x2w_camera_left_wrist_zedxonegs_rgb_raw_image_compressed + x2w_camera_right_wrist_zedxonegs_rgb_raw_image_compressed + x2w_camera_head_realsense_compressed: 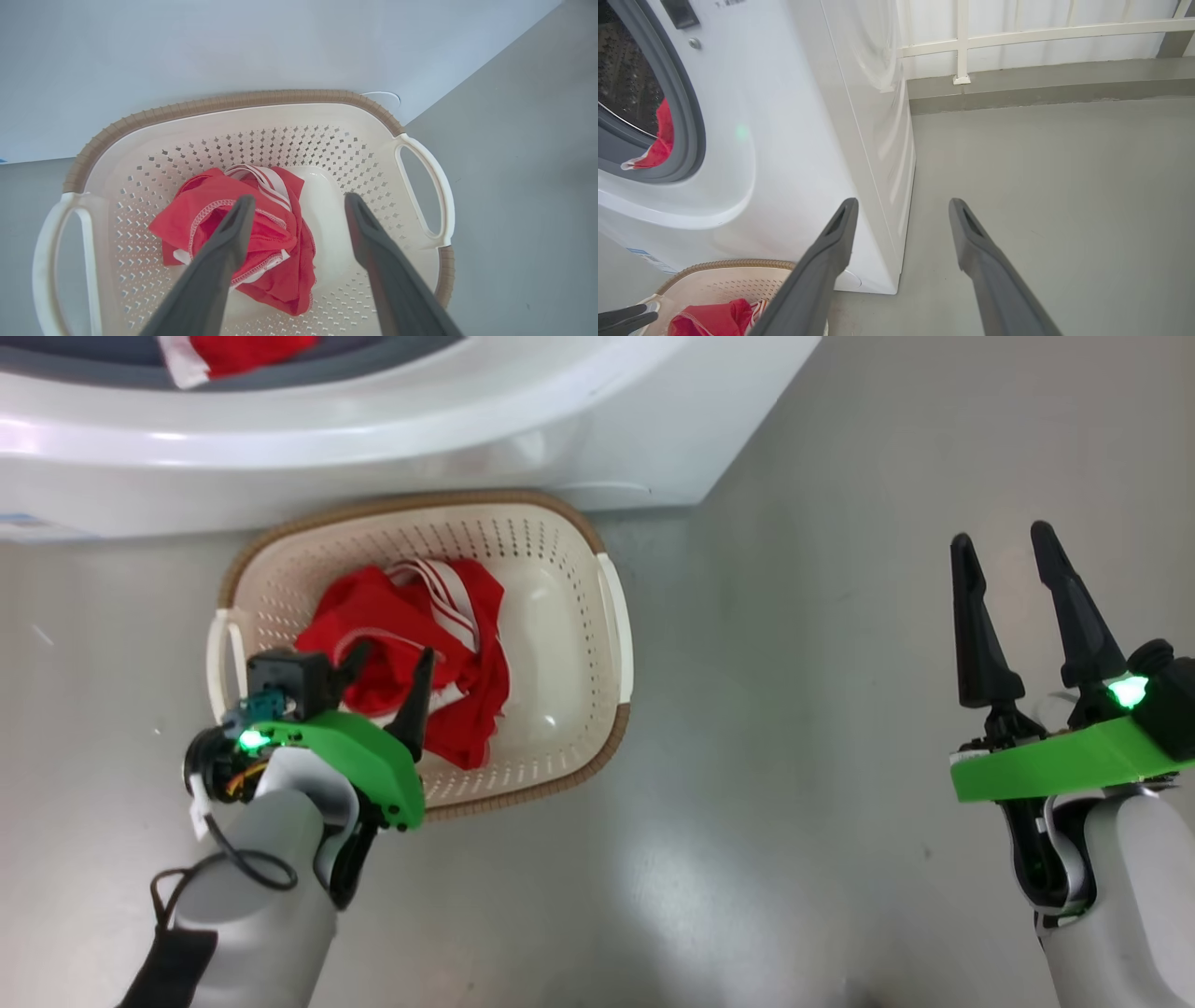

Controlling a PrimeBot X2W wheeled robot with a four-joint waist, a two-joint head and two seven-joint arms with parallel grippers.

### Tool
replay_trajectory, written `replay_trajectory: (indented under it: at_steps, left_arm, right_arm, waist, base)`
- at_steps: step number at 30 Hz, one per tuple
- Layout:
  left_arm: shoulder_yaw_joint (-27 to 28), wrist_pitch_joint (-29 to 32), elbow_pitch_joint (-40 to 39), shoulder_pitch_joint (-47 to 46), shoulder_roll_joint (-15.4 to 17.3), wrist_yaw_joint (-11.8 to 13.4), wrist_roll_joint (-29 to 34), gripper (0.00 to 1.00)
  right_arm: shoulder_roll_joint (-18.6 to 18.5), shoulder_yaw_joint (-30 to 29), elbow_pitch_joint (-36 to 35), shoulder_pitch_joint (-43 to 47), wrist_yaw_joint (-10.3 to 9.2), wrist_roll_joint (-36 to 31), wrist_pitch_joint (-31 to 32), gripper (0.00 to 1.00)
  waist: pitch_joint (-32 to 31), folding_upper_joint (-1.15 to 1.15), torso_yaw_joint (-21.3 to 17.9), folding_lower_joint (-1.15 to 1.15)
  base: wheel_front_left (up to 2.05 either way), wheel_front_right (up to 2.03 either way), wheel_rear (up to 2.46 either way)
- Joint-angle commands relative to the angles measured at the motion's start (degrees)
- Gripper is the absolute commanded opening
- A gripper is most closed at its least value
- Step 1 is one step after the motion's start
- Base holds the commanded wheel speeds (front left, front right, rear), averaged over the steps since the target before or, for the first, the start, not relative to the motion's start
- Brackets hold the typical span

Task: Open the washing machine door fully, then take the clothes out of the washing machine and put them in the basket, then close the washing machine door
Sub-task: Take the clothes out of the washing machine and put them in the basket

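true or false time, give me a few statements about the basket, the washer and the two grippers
1. Red clothes lie in the basket. True.
2. The left gripper is shut on a shirt. False: it is open above the basket, holding nothing.
3. The washing machine is empty. False: a red garment hangs at its opening.
4. The right gripper is open over the floor, holding nothing. True.

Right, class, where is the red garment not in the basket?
The red garment sits top left in the head view, draped over the grey rubber ring of the washing machine, above the basket; the right wrist view shows it at far left.
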Motion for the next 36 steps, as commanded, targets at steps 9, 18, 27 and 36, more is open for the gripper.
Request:
replay_trajectory:
  at_steps: [9,18,27,36]
  left_arm:
    - [10.35,-0.52,-10.43,9.31,1.95,0.31,7.69,1.0]
    - [19.38,-0.52,-20.96,17.83,0.95,0.1,15.0,1.0]
    - [25.16,-0.52,-30.88,24.8,-0.03,-0.22,20.01,1.0]
    - [28.75,-0.52,-40.59,32.53,-1.38,-0.33,23.5,1.0]
  right_arm:
    - [-1.5,0.6,0.33,5.34,0.26,-0.39,-0.36,1.0]
    - [-2.53,0.38,1.51,9.7,0.26,-0.05,-0.36,1.0]
    - [-3.24,-0.17,1.63,12.66,0.26,0.07,-0.36,1.0]
    - [-3.43,-1.54,1.14,17.23,0.26,0.09,-0.36,1.0]
  waist:
    - [-9.11,0.0,2.18,0.0]
    - [-15.43,0.0,3.36,0.0]
    - [-18.85,0.0,3.5,0.0]
    - [-22.83,0.0,4.03,0.0]
  base:
    - [0.0,0.0,0.0]
    - [0.0,0.0,0.0]
    - [0.0,0.0,0.0]
    - [0.0,0.0,0.0]
